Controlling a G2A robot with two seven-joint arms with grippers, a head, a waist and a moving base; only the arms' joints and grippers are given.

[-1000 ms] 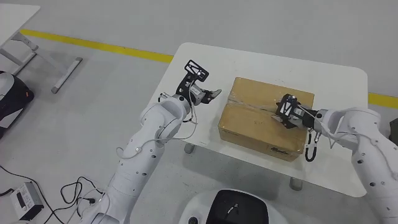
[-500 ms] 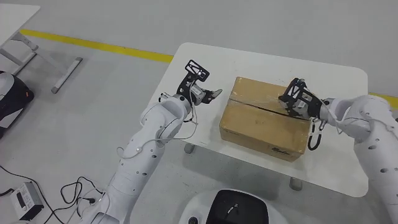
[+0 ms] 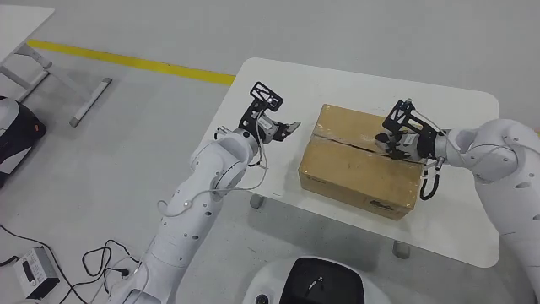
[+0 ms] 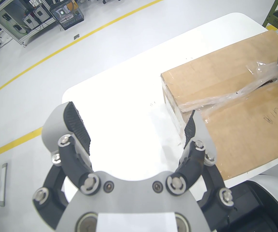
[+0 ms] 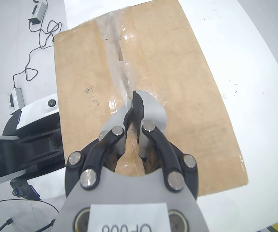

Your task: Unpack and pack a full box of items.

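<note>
Over the last second the right gripper (image 3: 391, 139) has shifted slightly toward the far side of the cardboard box (image 3: 354, 169), its forearm swinging round behind it. The left gripper (image 3: 287, 127) has held its position.

Present condition:

- Box: it sits on the white desk (image 3: 337, 84), on the robot's right half, with its long sides running across the robot's front. Both top flaps lie flat and closed, so the contents cannot be seen.
- Seam: a strip of clear tape (image 5: 121, 56) runs the length of the centre seam. It is crumpled and partly lifted off the cardboard, and a narrow dark slit shows between the flaps beneath the raised section.
- Right gripper: it is positioned over the lid near the right-hand end of the seam. Its fingers are pressed together, pinching the loose end of the tape. The strip rises from the lid into the grip as a wrinkled ribbon.
- Left gripper: it hangs above bare desk just beside the left end of the box, level with the taped end of the seam. Its fingers are spread wide and hold nothing.
- Marking: a short handwritten mark sits on the flap nearer the robot.

Surroundings: grey floor with a yellow line (image 3: 126, 61) passing behind the desk, and part of a second table (image 3: 21, 29) at the left edge of the top view.
</note>
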